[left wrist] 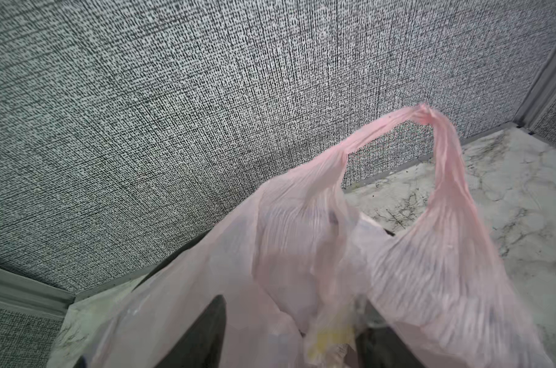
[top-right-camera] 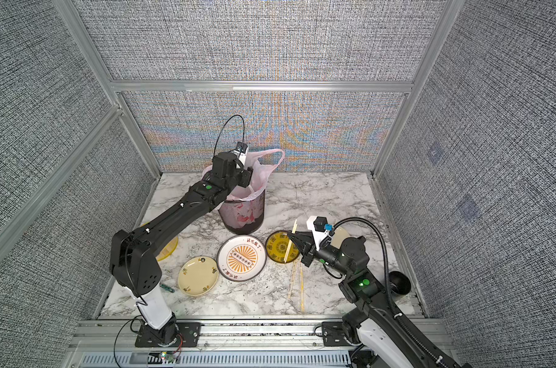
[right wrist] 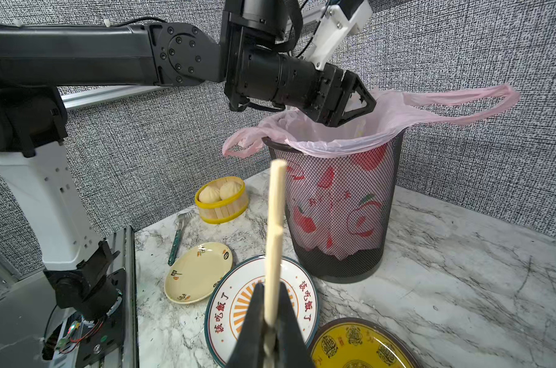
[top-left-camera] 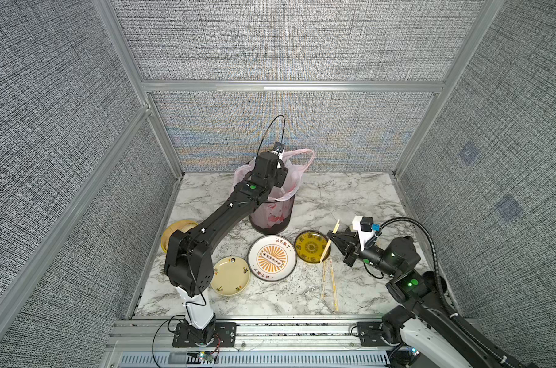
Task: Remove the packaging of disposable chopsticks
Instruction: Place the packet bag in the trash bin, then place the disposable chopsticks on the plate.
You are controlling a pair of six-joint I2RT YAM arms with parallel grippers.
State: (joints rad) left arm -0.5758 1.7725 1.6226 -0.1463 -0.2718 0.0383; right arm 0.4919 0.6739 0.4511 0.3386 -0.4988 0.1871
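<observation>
Nearest to me, the right gripper [right wrist: 272, 286] is clamped on a pair of thin pale wooden disposable chopsticks [right wrist: 275, 207]. They are unwrapped and slant up out of its closed jaws over the rim of the round dark-yellow patterned plate [top-left-camera: 305, 245]. Across the marble tabletop [top-left-camera: 350, 197], the left gripper [left wrist: 292, 302] hangs over the black mesh waste bin [right wrist: 340, 255] lined with a pink plastic bag [right wrist: 398, 111]. Its jaws stand apart. A crumpled scrap of clear plastic packaging with yellow print [left wrist: 331, 334] shows between them; whether it touches them I cannot tell. More pale sticks [top-left-camera: 329, 280] lie on the tabletop near the right gripper.
</observation>
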